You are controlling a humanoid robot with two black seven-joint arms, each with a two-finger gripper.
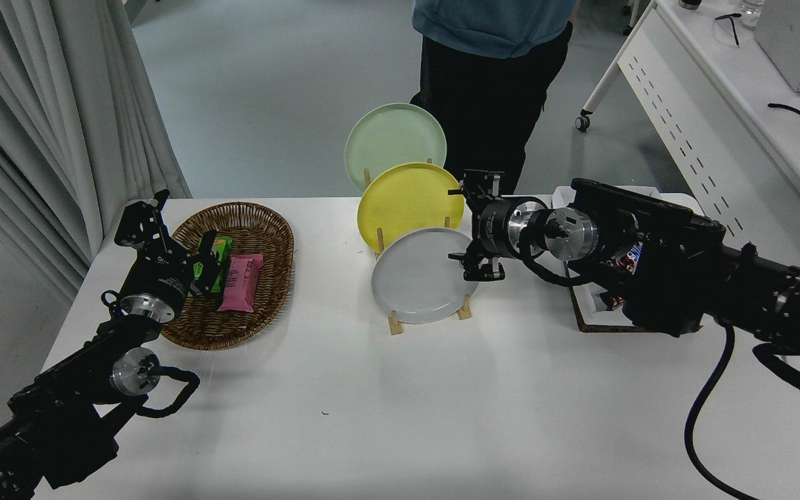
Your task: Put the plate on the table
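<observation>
Plate: stood on edge in the wooden rack, face toward the robot.
Right gripper: spread wide at the plate's right rim, partly hiding it.

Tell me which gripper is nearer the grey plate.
Right. The right gripper is open at the grey plate's right rim, fingers above and below the edge. The left gripper is parked far to the plate's left, over the wicker basket.
</observation>
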